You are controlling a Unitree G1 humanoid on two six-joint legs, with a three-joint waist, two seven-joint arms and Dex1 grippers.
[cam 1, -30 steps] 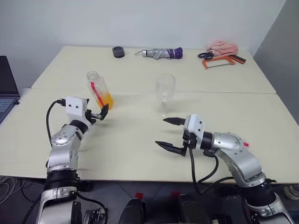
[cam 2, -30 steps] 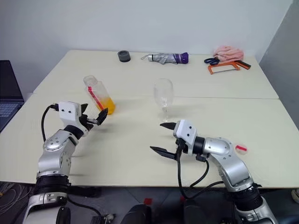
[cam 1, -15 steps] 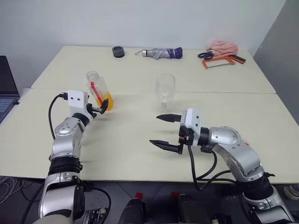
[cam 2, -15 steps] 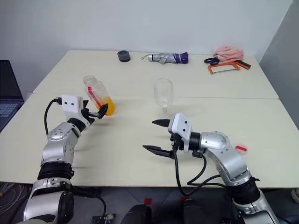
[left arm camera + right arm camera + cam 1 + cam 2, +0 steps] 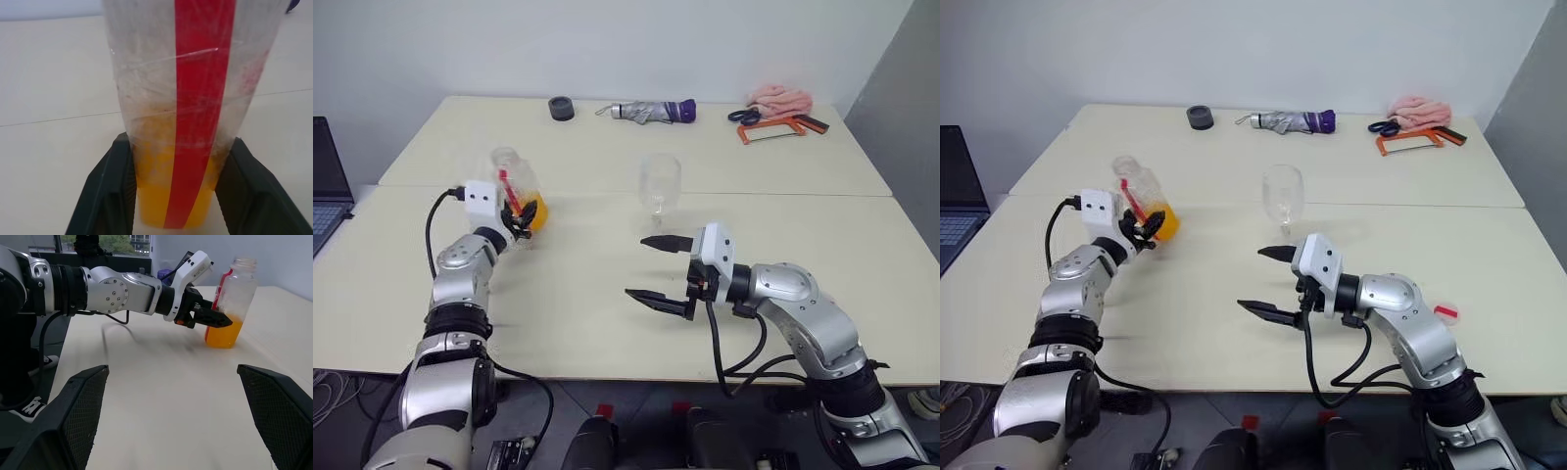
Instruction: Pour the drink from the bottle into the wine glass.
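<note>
The bottle stands on the left of the table, clear with a red strip, its mouth uncapped, leaning a little. The orange drink fills its lower part. My left gripper is shut on the bottle low down; in the left wrist view both black fingers press its sides. The empty wine glass stands upright mid-table. My right gripper hovers open in front of the glass, pointing left toward the bottle, holding nothing.
At the table's far edge lie a black roll, a folded umbrella, a pink cloth, scissors and an orange saw. A laptop sits at the left. A small red object lies by my right arm.
My left gripper has reached forward to the bottle and closed on its lower part. The right gripper has stayed open and almost still.
</note>
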